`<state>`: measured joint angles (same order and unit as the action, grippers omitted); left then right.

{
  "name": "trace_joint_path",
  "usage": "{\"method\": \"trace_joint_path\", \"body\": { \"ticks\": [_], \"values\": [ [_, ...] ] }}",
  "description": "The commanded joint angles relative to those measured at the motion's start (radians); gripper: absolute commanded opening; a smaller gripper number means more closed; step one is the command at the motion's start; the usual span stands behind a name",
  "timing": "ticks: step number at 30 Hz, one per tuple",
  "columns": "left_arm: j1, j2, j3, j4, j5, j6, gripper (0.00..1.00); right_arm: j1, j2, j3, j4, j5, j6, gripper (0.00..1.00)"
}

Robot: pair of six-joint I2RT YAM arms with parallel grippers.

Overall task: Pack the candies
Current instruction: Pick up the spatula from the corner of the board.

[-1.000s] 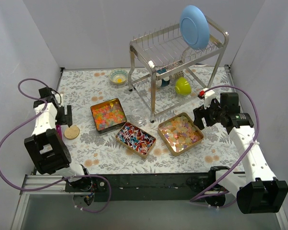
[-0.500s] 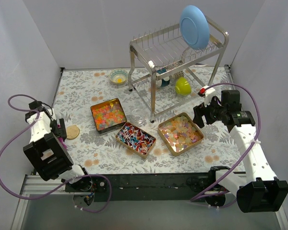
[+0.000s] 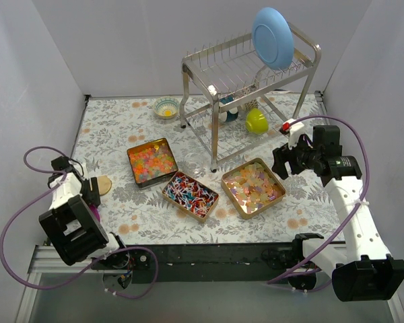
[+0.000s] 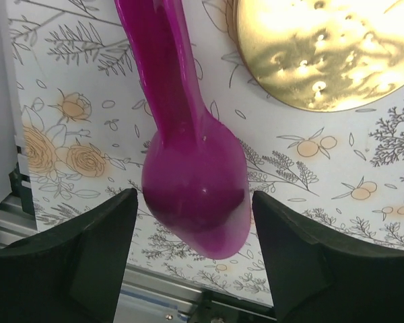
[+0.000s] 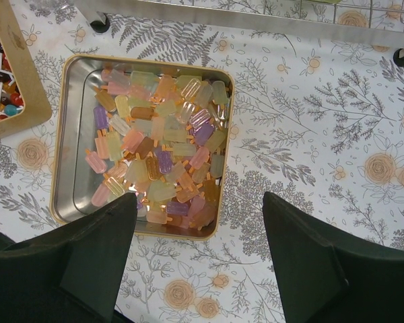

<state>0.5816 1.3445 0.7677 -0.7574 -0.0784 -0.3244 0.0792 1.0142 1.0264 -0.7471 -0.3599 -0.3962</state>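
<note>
The candies lie in three gold tins: gummy pieces [image 3: 151, 160], red-blue-white wrapped ones [image 3: 190, 194] and translucent yellow-pink ones [image 3: 252, 187]. In the right wrist view the translucent candies [image 5: 158, 151] fill their tin [image 5: 62, 168] just ahead of my right gripper [image 5: 198, 202], which hangs open and empty over bare cloth by the tin's near right corner. My left gripper [image 4: 194, 198] is low at the table's near left edge. Its jaws stand open on either side of the bowl of a magenta plastic spoon [image 4: 188, 168], with a narrow gap on each side.
A round gold lid [image 4: 323, 47] lies just beyond the spoon. A steel dish rack [image 3: 249, 74] with a blue plate [image 3: 273, 37] stands at the back, a green cup [image 3: 256, 121] under it. A small bowl [image 3: 165, 108] and a clear glass [image 3: 194, 163] sit nearby.
My left arm has swung back toward the near left edge and come down over the magenta spoon, its jaws narrowing around the bowl. The right arm has barely moved.
</note>
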Motion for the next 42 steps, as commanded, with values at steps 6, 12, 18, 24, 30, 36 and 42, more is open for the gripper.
{"method": "trace_joint_path", "body": {
  "ticks": [6,12,18,24,30,36,42],
  "values": [
    [0.007,-0.047,-0.077,0.182,0.011,-0.007,0.64,0.001,-0.035,0.021,-0.014,-0.004,0.017,0.82],
    [0.006,-0.057,-0.116,0.155,0.008,-0.027,0.62,0.001,-0.035,0.026,-0.018,0.01,0.01,0.82],
    [0.007,-0.05,-0.139,0.147,0.043,-0.036,0.5,-0.001,-0.025,0.014,0.002,-0.002,0.025,0.82],
    [0.007,-0.051,-0.151,0.126,0.075,-0.018,0.31,0.001,-0.017,0.018,0.014,-0.005,0.028,0.82],
    [0.006,-0.061,0.076,-0.052,0.297,0.002,0.15,0.001,-0.023,0.011,0.017,-0.01,0.023,0.82],
    [0.006,-0.039,0.219,-0.128,0.344,-0.018,0.09,-0.001,-0.022,-0.003,0.034,-0.016,0.025,0.81],
    [0.006,-0.05,0.225,-0.201,0.532,0.082,0.09,0.001,-0.032,0.0,0.029,-0.022,0.025,0.81]
  ]
}}
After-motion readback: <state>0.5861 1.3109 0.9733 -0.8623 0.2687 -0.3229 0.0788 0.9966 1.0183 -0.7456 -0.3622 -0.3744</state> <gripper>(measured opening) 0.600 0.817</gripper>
